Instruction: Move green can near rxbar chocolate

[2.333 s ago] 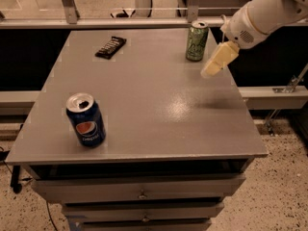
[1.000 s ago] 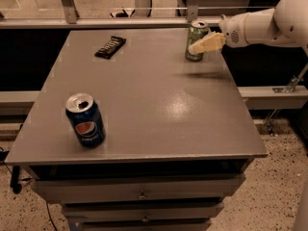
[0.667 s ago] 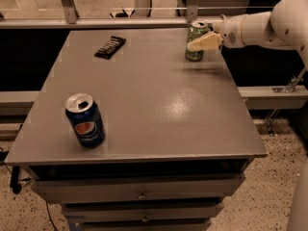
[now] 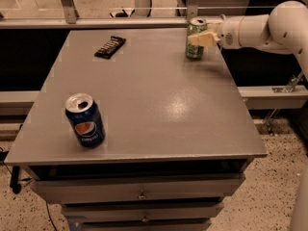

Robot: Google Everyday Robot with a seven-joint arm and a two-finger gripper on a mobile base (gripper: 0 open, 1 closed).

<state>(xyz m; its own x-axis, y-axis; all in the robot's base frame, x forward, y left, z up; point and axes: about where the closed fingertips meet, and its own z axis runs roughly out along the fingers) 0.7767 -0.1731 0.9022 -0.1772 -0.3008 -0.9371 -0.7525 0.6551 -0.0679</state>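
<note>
Gripper [image 4: 200, 37] reaches in from the right, against the upright green can [image 4: 194, 51] at the far edge; clamped or not, can't tell. Bar [image 4: 110, 46] lies well left.

A grey worktop [image 4: 159, 109] tops a drawer cabinet [image 4: 96, 189] on speckled floor [image 4: 272, 198]; a pale rail [image 4: 120, 23] runs behind its far edge. The gripper [image 4: 204, 38] hangs by its far right corner.

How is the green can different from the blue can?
The green can is pale green with darker markings; the blue Pepsi can is dark blue with a round logo. The green can stands far right with the gripper at it; the blue Pepsi can stands alone, front left. Both are upright.
</note>
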